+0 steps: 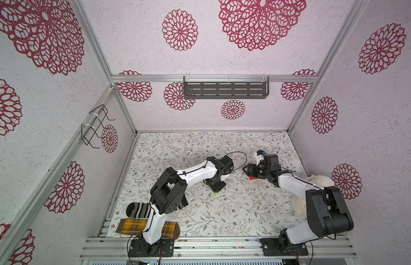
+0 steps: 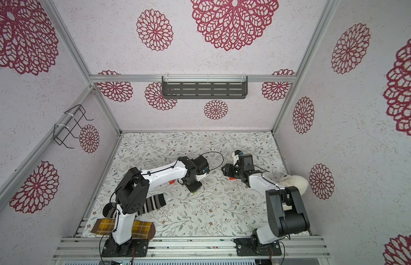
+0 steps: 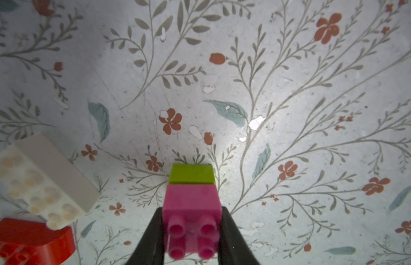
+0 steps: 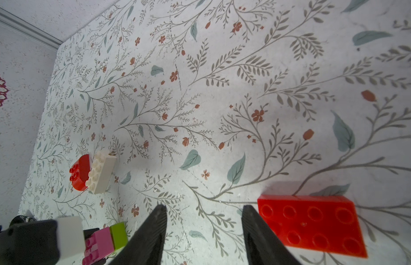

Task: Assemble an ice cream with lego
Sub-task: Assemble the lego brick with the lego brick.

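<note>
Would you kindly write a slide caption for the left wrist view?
Left gripper clamps pink brick joined to lime brick, near loose cream brick and red brick.

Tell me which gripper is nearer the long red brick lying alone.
Right. The right gripper is open, one finger right beside the long red brick; the left gripper sits farther off, shut on the pink brick.

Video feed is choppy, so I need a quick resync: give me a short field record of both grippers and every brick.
left gripper: shut on pink brick, lime green brick joined to it
right gripper: open, empty, beside red oblong brick
red oblong brick: flat on table, loose
cream-white brick: on table, touching red rounded brick
joined so far: pink and green only
</note>
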Action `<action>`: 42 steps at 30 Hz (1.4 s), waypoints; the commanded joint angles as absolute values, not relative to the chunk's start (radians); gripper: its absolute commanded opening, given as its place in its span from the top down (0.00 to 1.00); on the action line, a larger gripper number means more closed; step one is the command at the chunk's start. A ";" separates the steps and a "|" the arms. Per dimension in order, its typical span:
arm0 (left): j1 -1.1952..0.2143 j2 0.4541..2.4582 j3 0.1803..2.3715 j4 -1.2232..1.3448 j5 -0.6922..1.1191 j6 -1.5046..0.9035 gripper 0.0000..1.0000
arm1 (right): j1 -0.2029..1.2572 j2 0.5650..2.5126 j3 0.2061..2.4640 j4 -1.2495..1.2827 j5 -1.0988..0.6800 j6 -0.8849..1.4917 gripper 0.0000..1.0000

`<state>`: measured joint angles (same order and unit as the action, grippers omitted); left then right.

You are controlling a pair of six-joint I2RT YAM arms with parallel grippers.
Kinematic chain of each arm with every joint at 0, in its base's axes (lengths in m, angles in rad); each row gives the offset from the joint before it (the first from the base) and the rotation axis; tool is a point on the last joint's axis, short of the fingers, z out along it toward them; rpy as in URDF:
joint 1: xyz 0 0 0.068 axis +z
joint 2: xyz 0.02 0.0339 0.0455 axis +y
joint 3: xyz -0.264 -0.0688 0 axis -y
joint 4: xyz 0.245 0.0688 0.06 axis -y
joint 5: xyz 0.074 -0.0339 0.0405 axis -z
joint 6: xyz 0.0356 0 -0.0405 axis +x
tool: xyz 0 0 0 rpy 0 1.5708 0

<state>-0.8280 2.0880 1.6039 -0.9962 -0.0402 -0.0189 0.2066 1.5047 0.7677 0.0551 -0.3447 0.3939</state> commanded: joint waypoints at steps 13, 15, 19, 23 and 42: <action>-0.792 2.123 1.511 -0.944 0.129 0.026 1.00 | 0.209 1.490 0.778 0.076 -0.374 0.400 0.44; -0.782 2.138 1.514 -0.948 0.160 0.011 1.00 | 0.209 1.485 0.776 0.076 -0.376 0.399 0.44; -0.769 2.165 1.522 -0.962 0.166 -0.005 1.00 | 0.209 1.483 0.776 0.074 -0.377 0.397 0.44; -0.774 2.207 1.526 -0.973 0.115 -0.022 1.00 | 0.210 1.479 0.775 0.074 -0.377 0.397 0.44; -0.865 2.206 1.430 -0.859 -0.111 -0.104 0.94 | 0.206 1.416 0.746 0.094 -0.313 0.406 0.30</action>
<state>-0.8574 2.0747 1.5223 -0.8993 -0.0856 -0.0872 0.2066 1.4612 0.7521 0.0654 -0.3405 0.3962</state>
